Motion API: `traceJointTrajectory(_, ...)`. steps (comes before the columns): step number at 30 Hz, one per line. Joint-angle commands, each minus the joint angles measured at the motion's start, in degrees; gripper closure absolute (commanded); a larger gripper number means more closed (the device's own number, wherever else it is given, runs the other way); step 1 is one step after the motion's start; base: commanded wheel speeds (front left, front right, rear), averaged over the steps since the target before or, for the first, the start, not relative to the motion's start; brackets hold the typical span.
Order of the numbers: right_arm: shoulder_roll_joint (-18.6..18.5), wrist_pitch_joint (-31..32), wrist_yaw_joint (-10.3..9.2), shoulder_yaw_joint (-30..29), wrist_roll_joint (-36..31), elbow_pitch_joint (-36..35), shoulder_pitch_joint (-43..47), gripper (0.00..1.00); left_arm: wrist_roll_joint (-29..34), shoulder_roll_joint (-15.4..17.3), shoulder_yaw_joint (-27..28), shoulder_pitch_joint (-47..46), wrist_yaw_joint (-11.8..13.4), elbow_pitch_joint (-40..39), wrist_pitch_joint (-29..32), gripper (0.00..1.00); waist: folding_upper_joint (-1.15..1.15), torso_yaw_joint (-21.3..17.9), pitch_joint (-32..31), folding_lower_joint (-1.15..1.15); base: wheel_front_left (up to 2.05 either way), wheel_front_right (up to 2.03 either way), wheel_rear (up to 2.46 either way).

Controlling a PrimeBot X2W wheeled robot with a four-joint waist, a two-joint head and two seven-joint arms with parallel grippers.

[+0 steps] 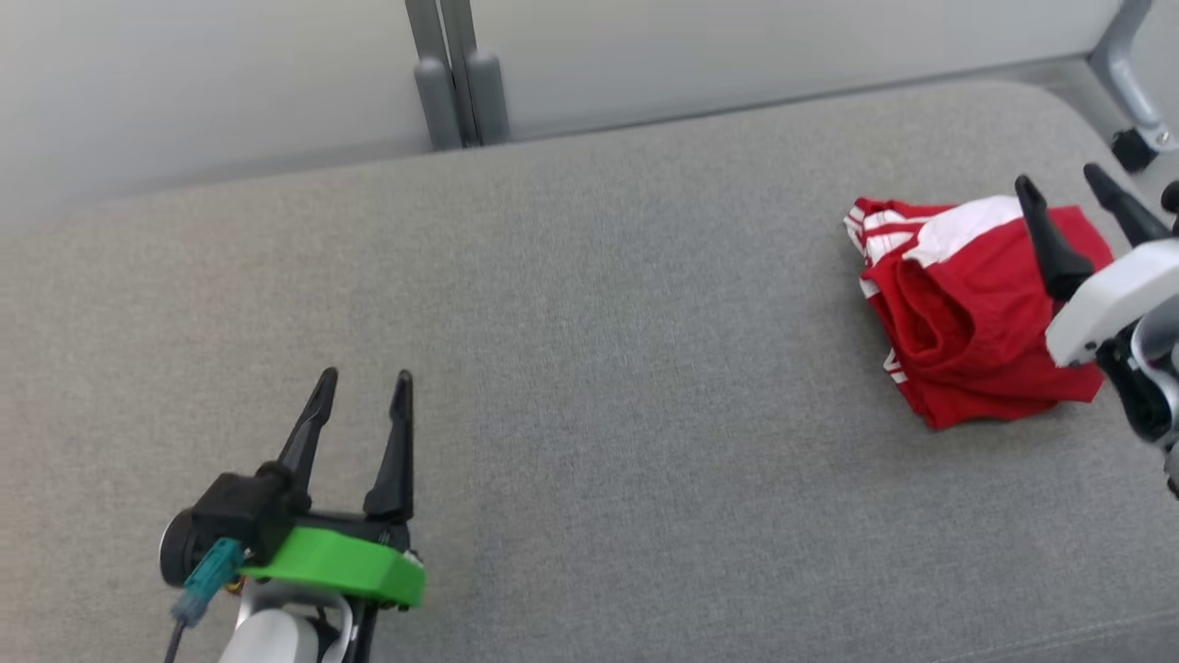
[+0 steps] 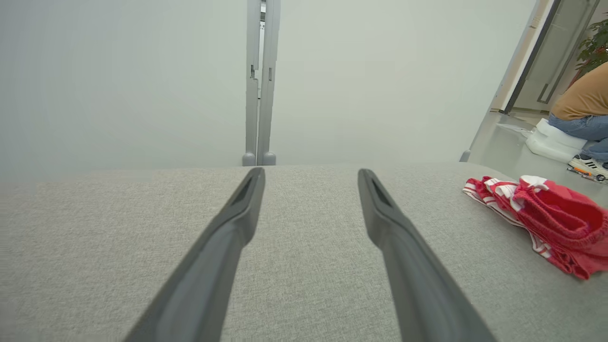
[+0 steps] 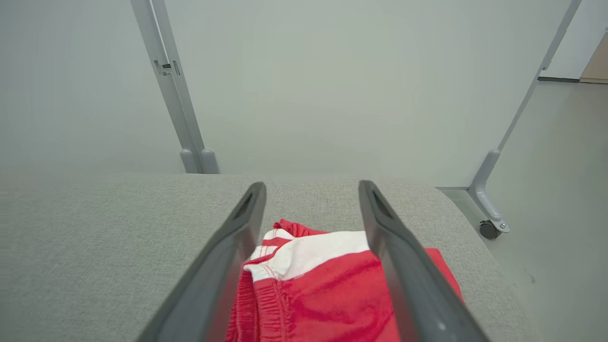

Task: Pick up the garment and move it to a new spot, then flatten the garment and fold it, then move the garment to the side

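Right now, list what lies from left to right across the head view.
Left tool → grey partition posts → red-and-white shorts.

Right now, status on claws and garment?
Left claw open, over cushion. Right claw open above red garment, no grip. No obstruction seen.

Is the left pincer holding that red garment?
No: the left pincer hangs open over the grey cushion, while the red garment lies apart by the right pincer.
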Motion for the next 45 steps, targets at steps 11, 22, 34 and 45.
traceJointTrajectory(11, 7.12, -0.44, -0.08, -18.58, -9.75, -16.73, 21.68, 0.0, -3.29, 0.94, 4.54, 6.39, 2.98, -0.11, -0.23, 0.0, 0.0, 1.71, -8.22, 0.0, 0.0, 0.0, 0.0)
traceJointTrajectory(22, 15.78, -0.45, -0.08, -27.79, -18.98, -26.85, 36.01, 0.0, -1.12, 0.11, 7.76, 9.54, 1.91, 2.64, -1.05, 0.0, 0.0, 2.66, -9.19, 0.0, 0.0, 0.0, 0.0)
traceJointTrajectory(34, 17.19, -0.45, -0.08, -26.05, -19.91, -27.76, 35.88, 0.0, 2.57, -1.81, 11.31, 10.01, -1.07, 4.03, -1.04, 0.0, 0.0, 3.23, -9.64, 0.0, 0.0, 0.0, 0.0)
traceJointTrajectory(45, 17.33, -0.46, -0.08, -24.91, -19.43, -27.21, 35.45, 0.0, 4.68, -3.13, 12.81, 9.74, -2.47, 4.72, -1.04, 0.0, 0.0, 3.65, -9.66, 0.0, 0.0, 0.0, 0.0)
